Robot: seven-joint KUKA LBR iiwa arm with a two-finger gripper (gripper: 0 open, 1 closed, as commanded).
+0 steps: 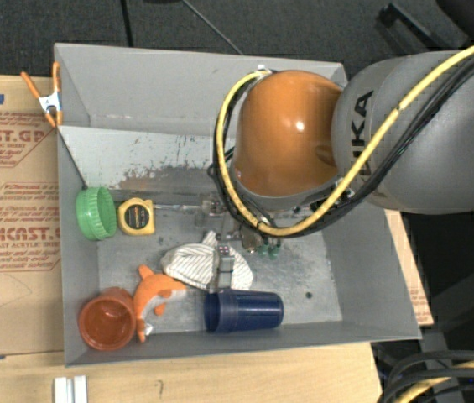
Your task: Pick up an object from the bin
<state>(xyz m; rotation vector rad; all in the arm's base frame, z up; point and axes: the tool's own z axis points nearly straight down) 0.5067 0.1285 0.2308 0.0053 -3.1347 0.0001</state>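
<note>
My gripper [225, 269] pokes out from under the arm's orange cover, low in the middle of the bin. It is down at the right edge of a white, grey-striped fabric piece [188, 265] that lies flat on the floor. Just below it a dark blue cup [243, 311] lies on its side along the front wall. An orange toy fish [154, 292] lies to the left of the fabric piece, touching it.
A green cup [96, 213] and a yellow tape measure [137, 217] lie by the left wall. An orange cup [107, 321] stands in the front left corner. The arm and its cover hide the bin's middle right.
</note>
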